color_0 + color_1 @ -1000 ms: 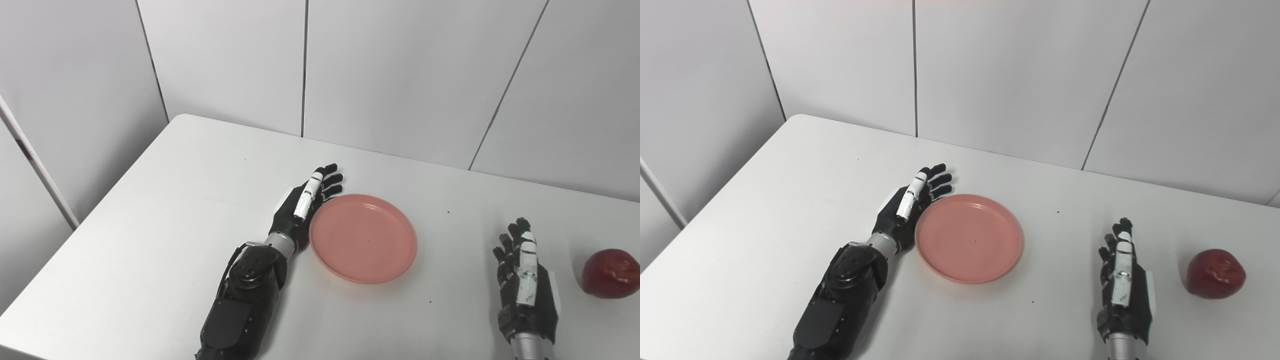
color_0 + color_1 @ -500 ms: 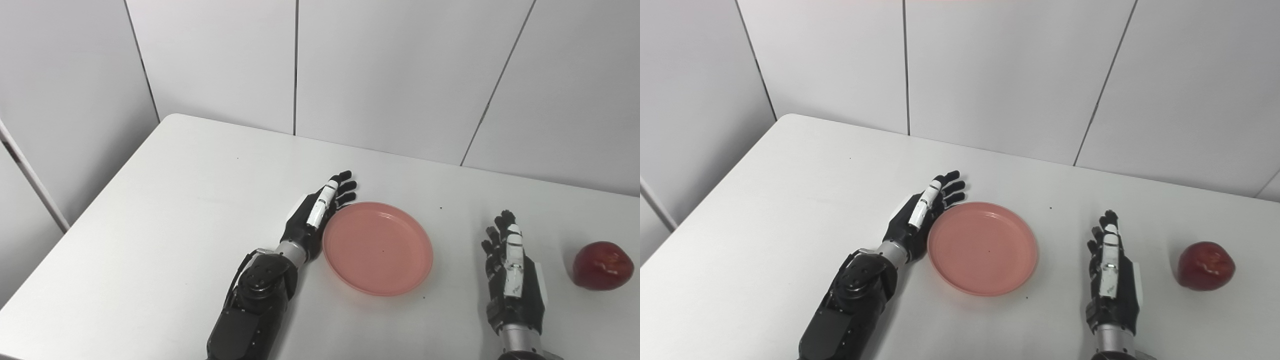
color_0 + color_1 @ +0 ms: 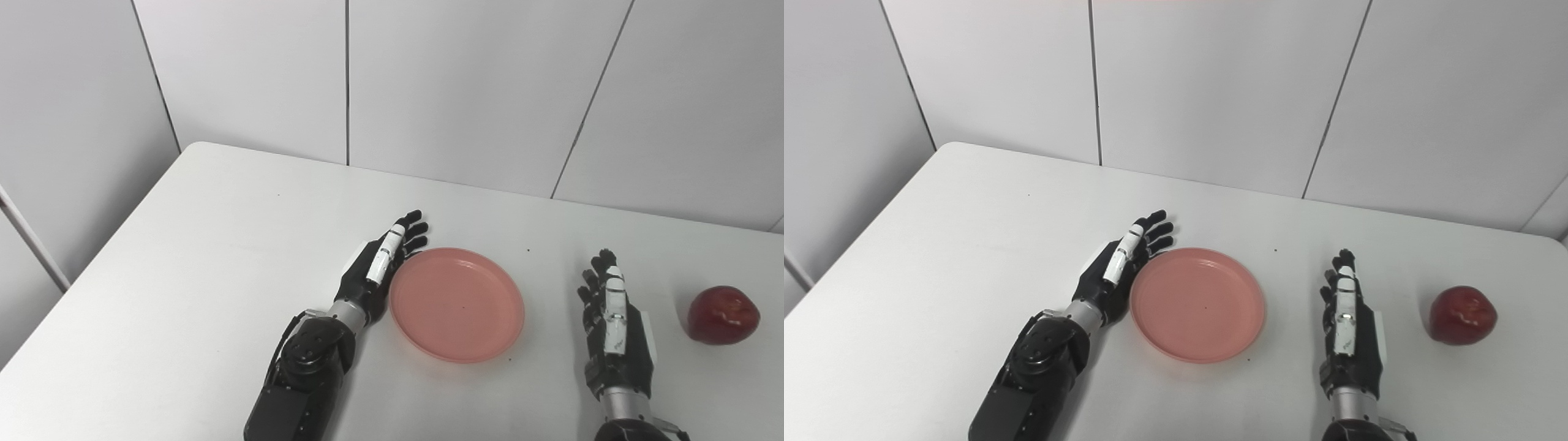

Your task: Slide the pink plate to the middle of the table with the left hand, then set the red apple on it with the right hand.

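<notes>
Both hands lie open, fingers spread: left hand (image 3: 375, 271) against the pink plate (image 3: 457, 304), right hand (image 3: 614, 324) near the red apple (image 3: 723, 315)

Two head-mounted cameras, set side by side, look down and forward across a white table (image 3: 202, 233) toward a grey panelled wall (image 3: 465, 86), with both arms entering from the bottom edge. The left eye view sits slightly to the left, placing the pink plate (image 3: 457, 304) and red apple (image 3: 723, 315) further right in frame than the right eye view does. Both share nearly the whole tabletop at close range.
</notes>
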Motion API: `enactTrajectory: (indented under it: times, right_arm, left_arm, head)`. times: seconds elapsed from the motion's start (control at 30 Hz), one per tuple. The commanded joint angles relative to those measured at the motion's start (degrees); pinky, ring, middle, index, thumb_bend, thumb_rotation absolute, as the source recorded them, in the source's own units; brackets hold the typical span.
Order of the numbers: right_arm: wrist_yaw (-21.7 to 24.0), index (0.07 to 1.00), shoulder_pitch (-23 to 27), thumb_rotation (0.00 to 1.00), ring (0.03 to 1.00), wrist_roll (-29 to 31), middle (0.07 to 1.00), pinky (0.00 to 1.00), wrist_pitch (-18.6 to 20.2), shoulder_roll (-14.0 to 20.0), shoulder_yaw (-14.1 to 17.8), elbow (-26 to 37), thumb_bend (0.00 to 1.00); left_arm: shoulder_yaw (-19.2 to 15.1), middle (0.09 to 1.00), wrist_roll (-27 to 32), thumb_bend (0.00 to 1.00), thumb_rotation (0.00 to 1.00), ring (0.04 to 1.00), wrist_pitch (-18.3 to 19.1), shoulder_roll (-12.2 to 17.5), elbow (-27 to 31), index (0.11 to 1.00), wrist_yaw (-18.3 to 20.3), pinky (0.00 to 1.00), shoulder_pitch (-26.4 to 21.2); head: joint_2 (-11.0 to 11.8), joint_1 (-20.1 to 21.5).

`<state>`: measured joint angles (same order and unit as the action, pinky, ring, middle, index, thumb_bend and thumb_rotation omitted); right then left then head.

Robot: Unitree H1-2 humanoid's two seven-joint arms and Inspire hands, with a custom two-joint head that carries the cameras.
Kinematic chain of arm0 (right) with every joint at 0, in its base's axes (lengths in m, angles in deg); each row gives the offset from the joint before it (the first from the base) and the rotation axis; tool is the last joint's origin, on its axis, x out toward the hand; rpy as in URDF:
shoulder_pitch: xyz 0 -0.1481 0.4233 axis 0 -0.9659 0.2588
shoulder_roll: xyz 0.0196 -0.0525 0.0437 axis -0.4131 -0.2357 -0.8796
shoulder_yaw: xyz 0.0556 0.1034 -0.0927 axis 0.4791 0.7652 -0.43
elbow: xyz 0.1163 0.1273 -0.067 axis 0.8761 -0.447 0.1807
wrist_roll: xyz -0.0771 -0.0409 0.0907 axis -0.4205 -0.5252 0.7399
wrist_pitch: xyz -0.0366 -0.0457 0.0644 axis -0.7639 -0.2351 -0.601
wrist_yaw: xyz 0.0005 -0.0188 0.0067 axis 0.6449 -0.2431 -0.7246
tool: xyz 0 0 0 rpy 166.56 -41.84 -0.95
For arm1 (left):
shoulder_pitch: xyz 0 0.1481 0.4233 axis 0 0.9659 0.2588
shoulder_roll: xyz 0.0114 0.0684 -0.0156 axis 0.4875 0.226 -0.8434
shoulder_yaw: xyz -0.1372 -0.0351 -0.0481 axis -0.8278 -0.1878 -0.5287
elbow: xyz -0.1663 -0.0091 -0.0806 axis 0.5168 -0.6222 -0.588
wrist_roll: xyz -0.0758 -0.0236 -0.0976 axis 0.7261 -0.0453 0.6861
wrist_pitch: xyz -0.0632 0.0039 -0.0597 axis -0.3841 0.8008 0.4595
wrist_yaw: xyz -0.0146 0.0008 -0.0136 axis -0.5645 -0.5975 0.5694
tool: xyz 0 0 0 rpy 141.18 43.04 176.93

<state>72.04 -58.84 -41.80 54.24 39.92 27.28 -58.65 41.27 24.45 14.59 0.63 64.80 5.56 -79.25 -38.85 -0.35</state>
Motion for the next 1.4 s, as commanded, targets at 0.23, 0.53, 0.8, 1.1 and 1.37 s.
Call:
enactTrajectory:
  times: [0.23,0.53,0.8,1.1,1.37]
  right_arm:
    - [0.67,0.956,2.06,1.0,0.961,-0.6,0.964,0.98,1.33,0.79,-0.44,3.25,0.26]
    - [1.07,0.948,3.01,1.0,0.952,-2.98,0.955,0.97,3.27,3.08,-1.77,7.56,0.3]
    - [-0.1,0.94,4.94,0.99,0.941,-5.07,0.944,0.95,6.57,3.57,-1.2,11.28,0.41]
    - [-0.39,0.931,7.01,0.98,0.93,-8.16,0.935,0.98,7.8,4.82,-0.72,13.48,0.49]
    - [-0.46,0.921,8.51,0.89,0.921,-15.23,0.931,0.91,10.5,7.19,-1.7,17.11,0.59]
  left_arm:
    - [-0.2,0.924,-0.06,0.37,1.0,0.921,0.09,-0.84,-0.43,0.908,0.09,0.91,1.02]
    - [-1.45,0.916,0.08,0.36,1.0,0.915,-0.12,-1.38,-0.37,0.898,-0.47,0.91,1.22]
    - [-2.45,0.91,0.18,0.36,1.0,0.907,-0.93,-0.94,-1.25,0.891,0.11,0.9,1.33]
    - [-3.26,0.919,0.77,0.35,1.0,0.911,-1.43,-0.3,-2.04,0.896,1.36,0.9,1.13]
    - [-4.13,0.922,1.86,0.35,1.0,0.915,-1.69,0.58,-2.57,0.898,2.49,0.91,1.05]
  head:
    - [-0.32,2.45]
    - [-0.42,4.63]
    - [-0.79,9.33]
    - [-0.56,13.53]
    - [0.22,18.39]
